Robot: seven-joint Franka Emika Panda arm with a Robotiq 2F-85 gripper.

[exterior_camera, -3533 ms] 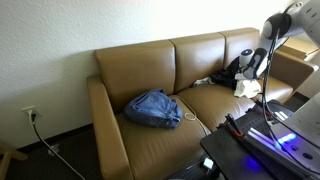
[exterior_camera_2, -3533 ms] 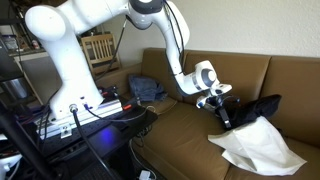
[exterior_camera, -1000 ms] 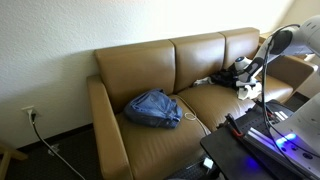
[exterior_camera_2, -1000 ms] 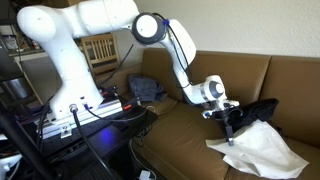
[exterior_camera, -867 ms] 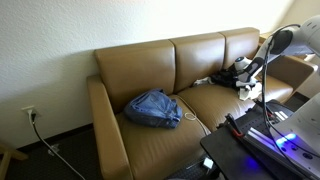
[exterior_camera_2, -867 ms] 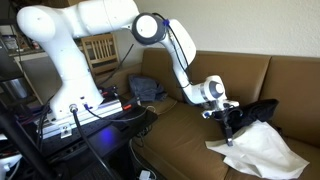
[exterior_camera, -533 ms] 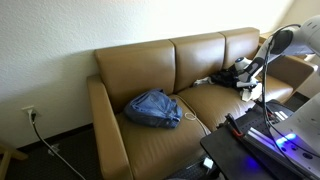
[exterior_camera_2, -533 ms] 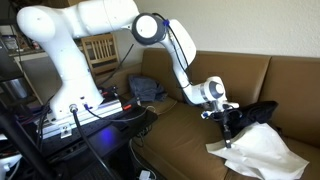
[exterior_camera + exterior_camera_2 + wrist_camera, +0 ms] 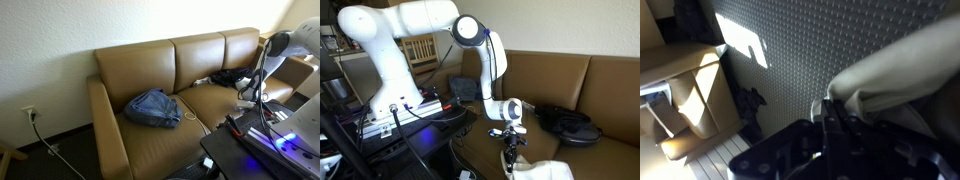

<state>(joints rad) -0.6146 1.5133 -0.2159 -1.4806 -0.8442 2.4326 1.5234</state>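
Gripper: your gripper (image 9: 509, 152) is closed all the way, and its dark fingertips pinch a fold of the white fabric cloth (image 9: 548, 171). The wrist view shows that pale fold caught right between them.
Cloth: it trails from your gripper low at the front edge of the brown leather sofa (image 9: 610, 85). You cannot tell whether its far end rests on the seat.
Floor: the wrist view shows grey textured carpet (image 9: 840, 40) under the gripper, just off the sofa's front.
Black garment: a crumpled black garment (image 9: 570, 124) lies on the sofa's seat near the backrest, apart from your gripper.
Blue garment: a bundled blue denim garment (image 9: 153, 108) sits on the sofa's end cushion, well apart from the cloth.
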